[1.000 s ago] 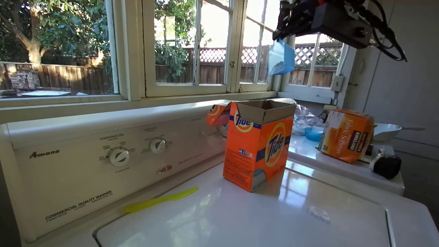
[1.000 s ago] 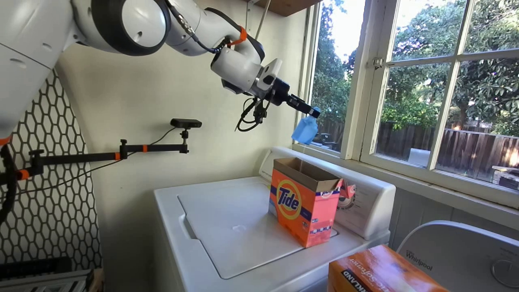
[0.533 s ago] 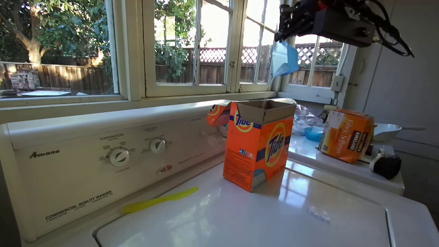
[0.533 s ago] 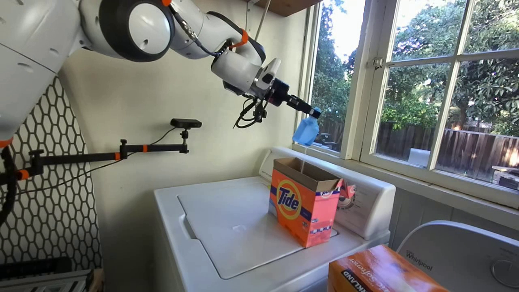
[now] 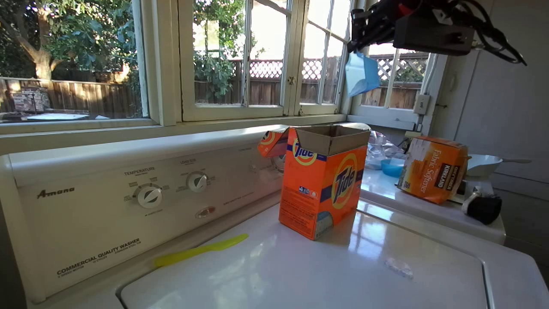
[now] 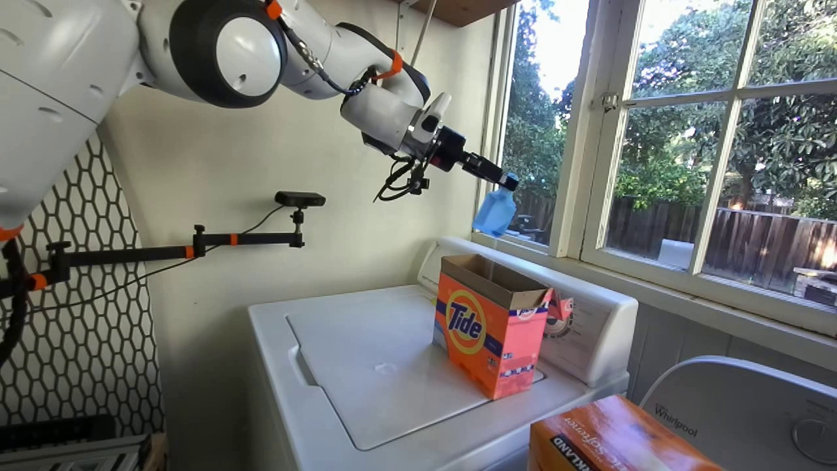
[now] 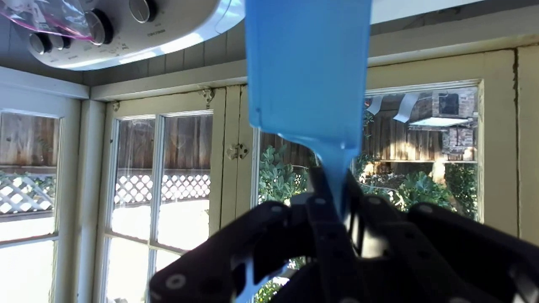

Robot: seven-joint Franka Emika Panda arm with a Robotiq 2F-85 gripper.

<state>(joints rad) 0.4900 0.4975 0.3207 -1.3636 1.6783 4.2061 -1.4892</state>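
Observation:
My gripper (image 5: 352,46) is shut on the handle of a translucent blue scoop (image 5: 363,74). The gripper (image 6: 510,182) and the scoop (image 6: 495,212) also show in an exterior view, high above the back of the washer. The scoop hangs tilted, its mouth downward. A faint thin trail falls from it toward the open orange Tide box (image 6: 494,333). The box (image 5: 326,189) stands upright on the washer lid, flap bent back; its contents are hidden. In the wrist view the scoop (image 7: 309,71) fills the top middle, its handle between the fingertips.
The washer lid (image 5: 257,274) bears a yellow-green utensil (image 5: 201,251) and a small white patch (image 5: 399,268). An orange Fabric Softener box (image 5: 435,169), a blue bowl-like piece (image 5: 392,167) and a plastic bag (image 5: 381,146) are on the neighbouring machine. Windows (image 6: 660,176) stand close behind.
My gripper and the scoop have shifted slightly right in one exterior view. A thin stream that showed under the scoop half a second ago is fainter now. The box has not moved.

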